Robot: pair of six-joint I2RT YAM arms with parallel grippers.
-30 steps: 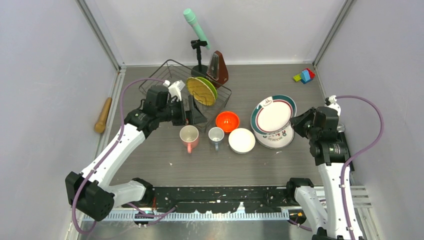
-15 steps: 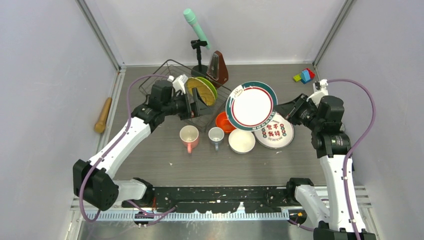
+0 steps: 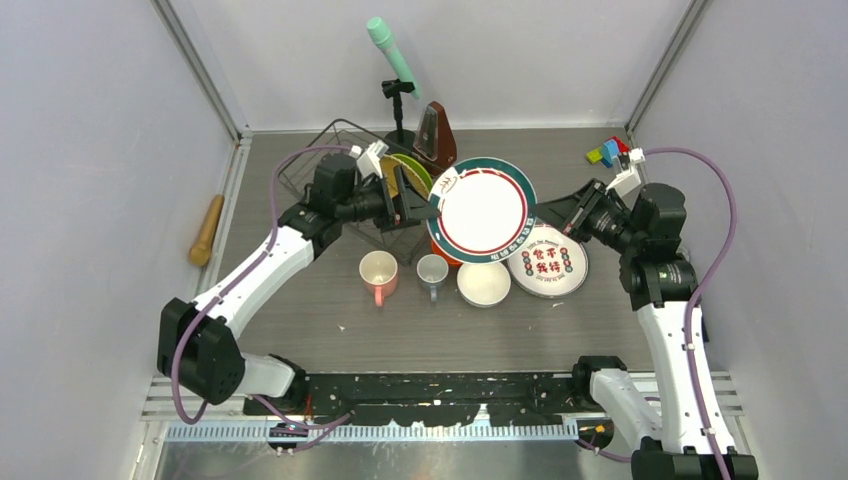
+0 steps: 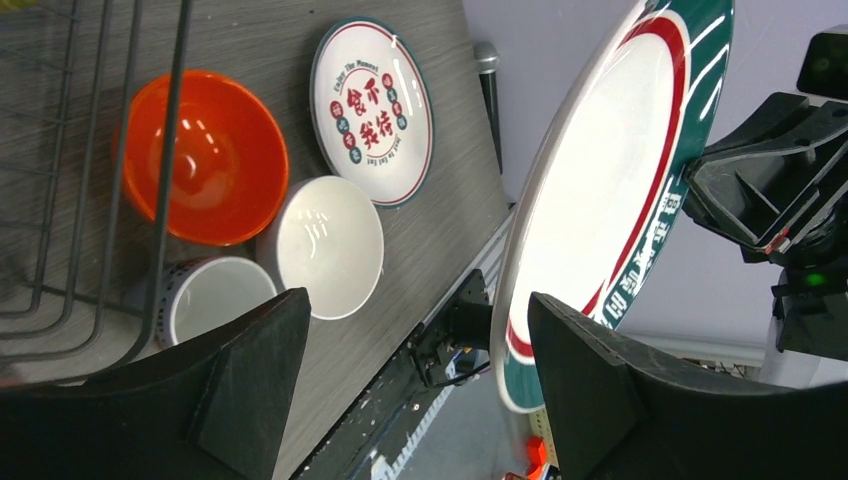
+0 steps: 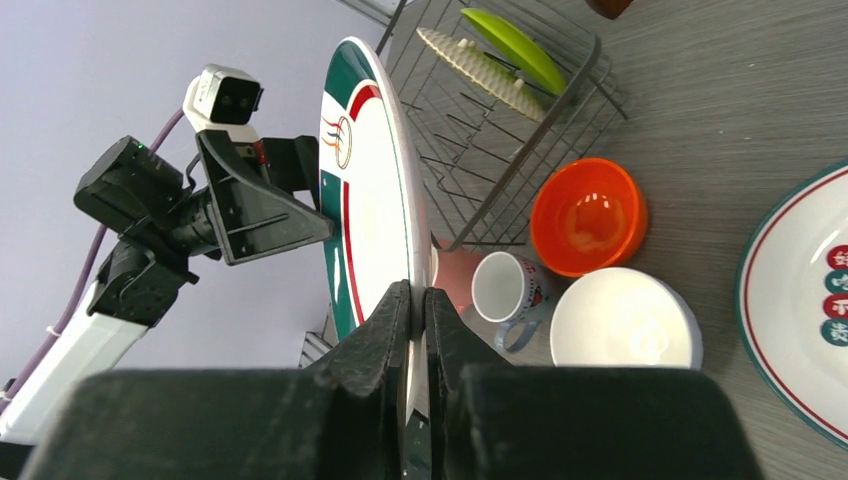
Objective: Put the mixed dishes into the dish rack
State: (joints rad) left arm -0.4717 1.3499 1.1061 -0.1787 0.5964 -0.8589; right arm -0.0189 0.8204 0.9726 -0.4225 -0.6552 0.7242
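Top view: the right arm reaches left across the counter. Its right hand is clamped on the right rim of a teal-rimmed plate, held tilted on edge in the air. The left arm stretches far and right, and the left hand sits at the plate's left rim, beside the dish rack. On the counter lie a pink mug, a grey-blue mug, a white bowl and a second plate with red marks.

Left wrist view: the 2 fingers are spread wide. The held plate's edge stands between them, close to the right-side finger; contact cannot be told. An orange-red bowl sits just outside the rack wires.

Right wrist view: both fingers are pressed together on the plate's rim. A tan plate and a lime-green plate stand in the rack.
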